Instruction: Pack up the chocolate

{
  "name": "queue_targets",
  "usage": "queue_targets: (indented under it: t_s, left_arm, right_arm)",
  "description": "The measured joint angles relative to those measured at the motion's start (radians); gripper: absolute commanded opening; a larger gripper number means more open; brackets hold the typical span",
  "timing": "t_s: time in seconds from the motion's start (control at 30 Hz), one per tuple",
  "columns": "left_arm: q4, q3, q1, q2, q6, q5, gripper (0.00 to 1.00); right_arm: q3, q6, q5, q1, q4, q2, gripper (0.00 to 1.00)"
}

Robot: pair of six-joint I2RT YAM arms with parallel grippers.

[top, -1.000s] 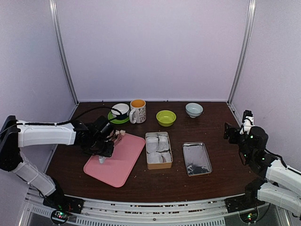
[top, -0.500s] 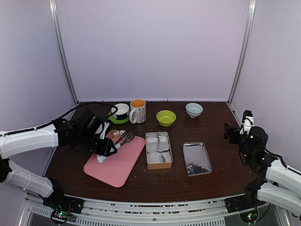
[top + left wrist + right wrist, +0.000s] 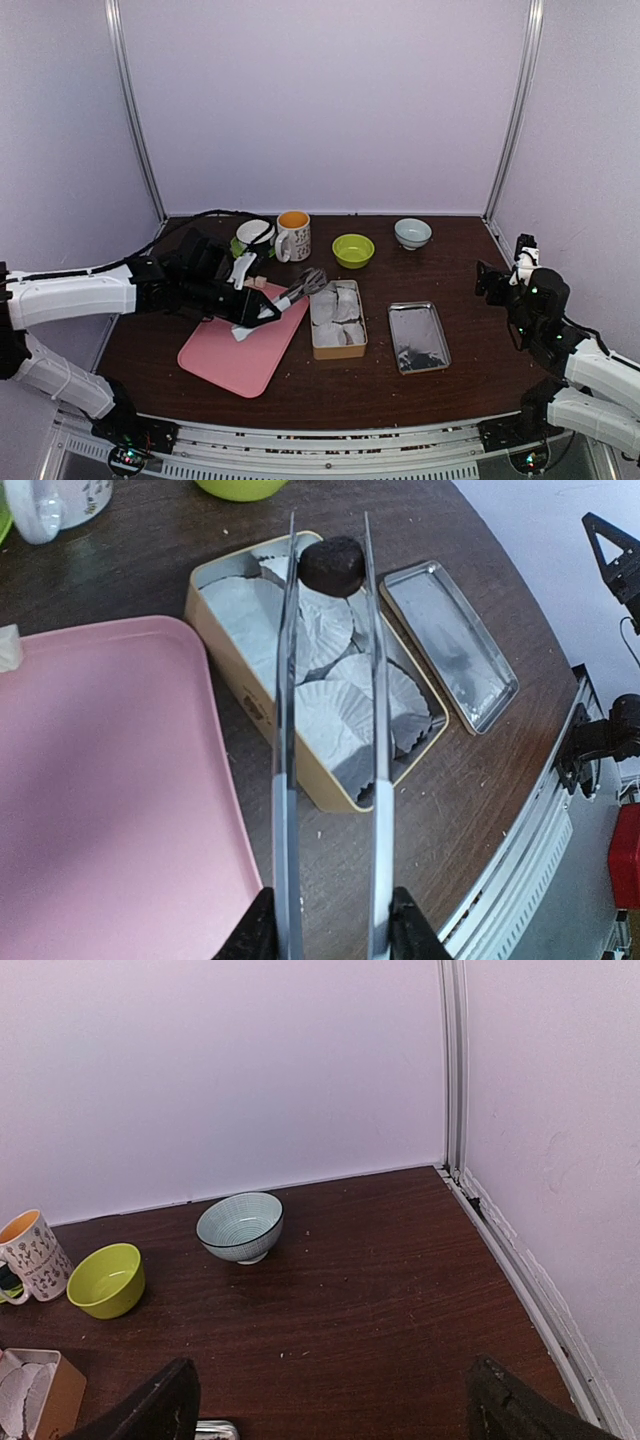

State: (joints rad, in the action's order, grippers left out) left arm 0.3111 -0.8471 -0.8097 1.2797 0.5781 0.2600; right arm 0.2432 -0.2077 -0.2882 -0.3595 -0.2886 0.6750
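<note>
My left gripper (image 3: pixel 330 932) is shut on a pair of long metal tongs (image 3: pixel 285 730). The tong tips pinch one dark round chocolate (image 3: pixel 332 564) and hold it above the far end of the open tin (image 3: pixel 262 716). White paper cups line the tin. In the top view the left gripper (image 3: pixel 243 302) is over the pink tray (image 3: pixel 235 355), and the tongs (image 3: pixel 292 293) reach to the tin's (image 3: pixel 338 351) left rim. A small whitish lump (image 3: pixel 8 646) lies at the tray's far corner. My right gripper (image 3: pixel 330 1410) is open and holds nothing; it is well off to the right (image 3: pixel 503 272).
The tin's metal lid (image 3: pixel 418 337) lies right of the tin. Along the back stand a cup on a green saucer (image 3: pixel 256 238), a printed mug (image 3: pixel 293 236), a lime bowl (image 3: pixel 353 250) and a pale blue bowl (image 3: pixel 412 233). The side wall is close to the right arm.
My left arm has swung right, from over the pink tray towards the tin, carrying the tongs, whose tips now reach the tin. The right arm has not moved.
</note>
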Motion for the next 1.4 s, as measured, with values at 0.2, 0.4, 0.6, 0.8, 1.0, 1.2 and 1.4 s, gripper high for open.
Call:
queue_targets:
  t_s: [0.2,0.4,0.6,0.8,1.0,1.2,1.4]
  left_arm:
    - [-0.045,-0.100,-0.044,0.192,-0.024,0.006,0.25]
    - [-0.057,-0.156,-0.055,0.304,-0.038,0.002,0.25]
    - [-0.056,-0.181,-0.055,0.362,-0.050,-0.010,0.25]
    - [-0.052,-0.230,-0.055,0.391,-0.068,-0.064,0.29]
    - [-0.047,-0.272,-0.055,0.430,-0.087,-0.092,0.40]
    - [-0.024,-0.272,-0.055,0.433,-0.096,-0.103,0.45]
    - [-0.010,-0.272,-0.055,0.423,-0.099,-0.107,0.45]
  right_arm:
    - [0.000,0.000,0.000,0.000,0.000,0.000,0.92]
    - [0.000,0.000,0.000,0.000,0.000,-0.002,0.92]
    - [0.000,0.000,0.000,0.000,0.000,-0.003,0.92]
    - [0.000,0.000,0.000,0.000,0.000,-0.003,0.92]
    - [0.000,0.000,-0.001,0.000,0.000,-0.003,0.92]
    - [0.000,0.000,-0.001,0.000,0.001,-0.003,0.92]
    - [0.000,0.000,-0.001,0.000,0.001,-0.003,0.92]
